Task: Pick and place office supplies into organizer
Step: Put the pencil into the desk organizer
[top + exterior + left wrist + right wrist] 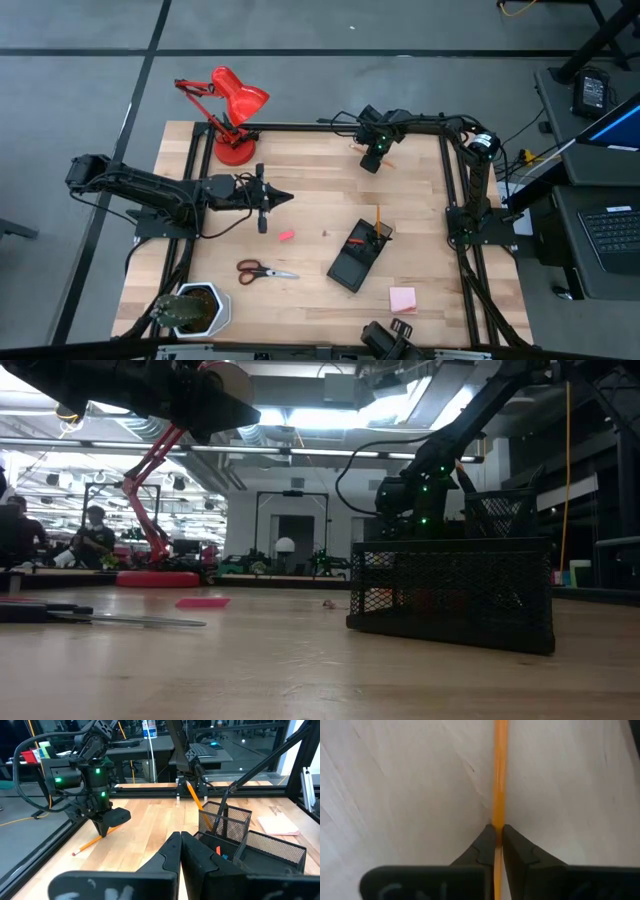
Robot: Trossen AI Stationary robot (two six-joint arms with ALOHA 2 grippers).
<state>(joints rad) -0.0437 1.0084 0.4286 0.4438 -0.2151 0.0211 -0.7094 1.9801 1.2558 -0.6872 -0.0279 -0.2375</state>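
Note:
My right gripper [374, 160] stands at the table's far side, pointing down, shut on an orange pencil [499, 775] whose pink eraser end [75, 853] shows on the wood. The black mesh organizer [356, 256] sits right of centre, with another pencil [196, 800] and a black pen [223, 812] leaning upright inside it. A red eraser piece [286, 235], the red-handled scissors [264, 270] and a pink sticky-note pad [403, 298] lie flat on the table. My left gripper [285, 198] hovers shut and holds nothing, left of centre. My right gripper pinches the pencil's shaft [499, 820] between its two fingertips, well away from the eraser end. The fingers come from above, pointing down, and stand across the pencil. The pencil lies low along the tabletop; whether it is lifted clear I cannot tell.
A red desk lamp [232, 110] stands at the far left corner and a potted plant [196, 308] at the near left corner. A black frame rail [300, 127] runs along the table's far edge, just beyond my right gripper.

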